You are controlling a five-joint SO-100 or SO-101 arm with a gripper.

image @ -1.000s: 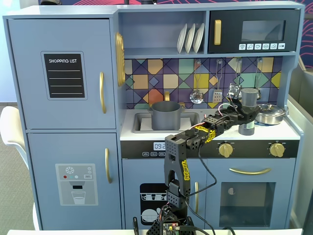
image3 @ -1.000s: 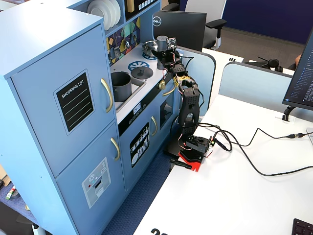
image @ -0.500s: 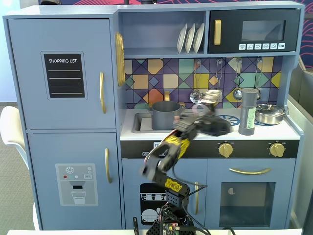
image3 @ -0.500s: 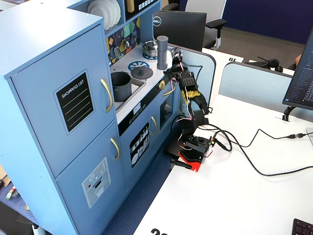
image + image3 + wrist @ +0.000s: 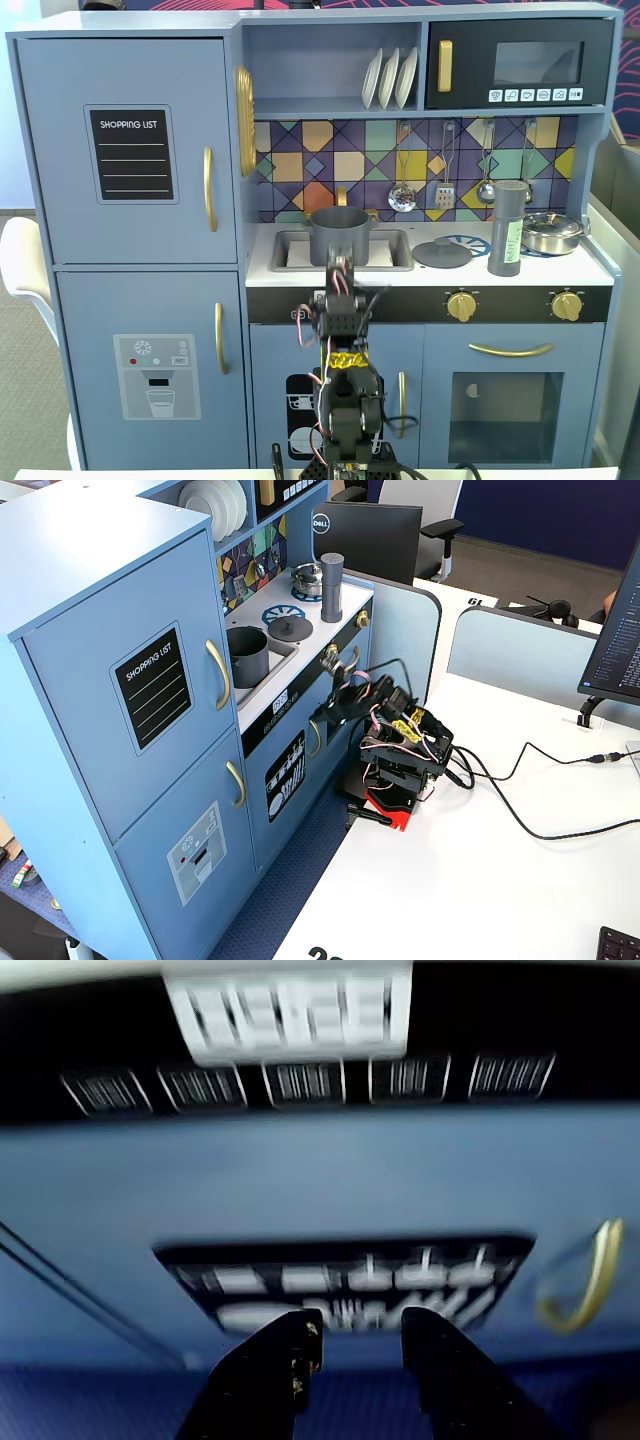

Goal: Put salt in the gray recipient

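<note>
The salt [image 5: 508, 228] is a tall dark gray shaker with a pale green label. It stands upright on the stove, and also shows in the other fixed view [image 5: 332, 587]. The gray recipient [image 5: 340, 235] is a matte dark pot standing in the sink [image 5: 247, 656]. My gripper [image 5: 340, 268] is raised in front of the kitchen's black control strip, below the pot and well left of the salt. In the blurred wrist view the gripper [image 5: 355, 1325] is open and empty, facing the blue cabinet front with its black label.
A flat gray lid [image 5: 442, 253] lies on the stove between pot and salt. A shiny steel pot [image 5: 552, 232] stands right of the salt. Gold knobs [image 5: 461, 305] and door handles stick out of the front. The arm's base [image 5: 395, 780] and cables sit on the white desk.
</note>
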